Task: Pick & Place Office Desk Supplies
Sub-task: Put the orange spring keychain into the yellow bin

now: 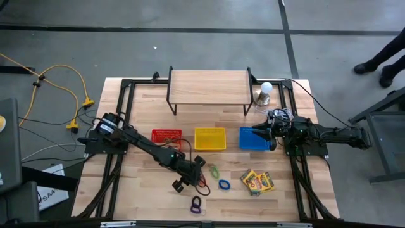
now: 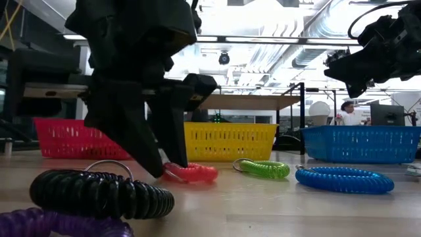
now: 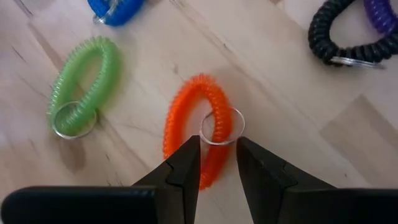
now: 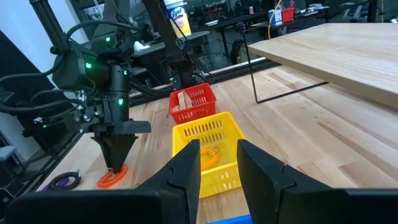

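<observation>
1. Left claw (image 3: 216,163) is standing low over the orange coil ring (image 3: 198,129), its fingers (image 3: 184,168) slightly apart and straddling the coil's near end without yet pinching it; in the low view the tips are touching down at the coil (image 2: 191,172) on the desk (image 1: 234,196).
2. Lying just beside the orange coil are the green coil ring (image 3: 84,84) and, farther on, the blue coil ring (image 3: 115,7); the black coil ring (image 3: 336,31) and the purple coil ring (image 3: 380,14) are lying on the other side, touching each other.
3. Bare wood is showing all around the orange coil, so the claw is working with open room on every side; the neighbouring coils are sitting apart from it.
4. Crayon boxes (image 1: 257,181) are lying flat near the desk's front right, well apart from the coils; any print on them is too small to read.
5. Behind the coils, the red basket (image 1: 166,137), yellow basket (image 1: 209,139) and blue basket (image 1: 253,139) are sitting in a row in front of the wooden shelf (image 1: 209,87).
6. Right claw (image 4: 217,163) is hovering over the blue basket, fingers apart and gripping nothing.
7. Something orange is lying inside the yellow basket, seen from the right wrist view.
8. A white bulb (image 1: 266,92) is standing beside the shelf's right end.
</observation>
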### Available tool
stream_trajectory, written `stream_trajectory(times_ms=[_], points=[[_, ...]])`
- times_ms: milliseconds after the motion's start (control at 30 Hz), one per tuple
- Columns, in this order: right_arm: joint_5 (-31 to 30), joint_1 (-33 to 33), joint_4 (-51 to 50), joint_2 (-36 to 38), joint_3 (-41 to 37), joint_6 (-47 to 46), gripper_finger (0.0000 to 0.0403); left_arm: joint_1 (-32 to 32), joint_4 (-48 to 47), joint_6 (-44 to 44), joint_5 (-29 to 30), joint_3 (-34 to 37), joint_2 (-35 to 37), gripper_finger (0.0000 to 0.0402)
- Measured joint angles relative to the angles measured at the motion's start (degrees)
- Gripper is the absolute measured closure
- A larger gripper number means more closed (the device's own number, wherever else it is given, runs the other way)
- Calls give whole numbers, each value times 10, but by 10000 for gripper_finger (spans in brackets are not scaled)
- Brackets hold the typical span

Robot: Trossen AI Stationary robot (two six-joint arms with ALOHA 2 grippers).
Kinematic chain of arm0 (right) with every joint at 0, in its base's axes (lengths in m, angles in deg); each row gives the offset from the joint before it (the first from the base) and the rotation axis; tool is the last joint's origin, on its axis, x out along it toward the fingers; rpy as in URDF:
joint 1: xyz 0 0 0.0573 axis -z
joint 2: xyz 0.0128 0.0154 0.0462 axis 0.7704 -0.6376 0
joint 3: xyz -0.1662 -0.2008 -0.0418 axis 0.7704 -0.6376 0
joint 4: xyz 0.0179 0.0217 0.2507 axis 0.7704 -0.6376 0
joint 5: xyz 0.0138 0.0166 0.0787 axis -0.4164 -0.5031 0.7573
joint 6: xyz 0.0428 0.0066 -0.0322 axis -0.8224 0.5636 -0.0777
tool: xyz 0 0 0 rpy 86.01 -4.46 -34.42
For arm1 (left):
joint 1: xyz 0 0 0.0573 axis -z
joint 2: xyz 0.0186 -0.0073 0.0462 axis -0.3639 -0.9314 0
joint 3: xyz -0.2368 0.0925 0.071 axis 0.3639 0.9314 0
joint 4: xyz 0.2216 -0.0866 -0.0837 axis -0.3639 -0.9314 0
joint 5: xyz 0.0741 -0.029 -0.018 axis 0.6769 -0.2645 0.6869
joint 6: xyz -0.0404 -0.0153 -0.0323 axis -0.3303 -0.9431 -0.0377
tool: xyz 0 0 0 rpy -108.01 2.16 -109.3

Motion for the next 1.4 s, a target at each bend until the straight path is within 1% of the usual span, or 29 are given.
stream_trajectory(times_ms=[167, 500, 633, 967, 1233, 1400], points=[[0, 0, 0, 0, 0, 0, 309, -7, 7, 8, -11, -1, -7, 303], [0, 0, 0, -1, 0, 0, 309, -13, 7, -9, -23, -1, -10, 303], [0, 0, 0, -1, 0, 0, 309, -13, 6, -10, -22, -1, -10, 315], [0, 0, 0, -1, 0, 0, 309, -13, 5, -12, -21, -1, -10, 362], [0, 0, 0, -1, 0, 0, 309, -13, 5, -11, -19, -1, -9, 366], [0, 0, 0, -1, 0, 0, 309, -17, -6, -4, -11, 3, 19, 367]])
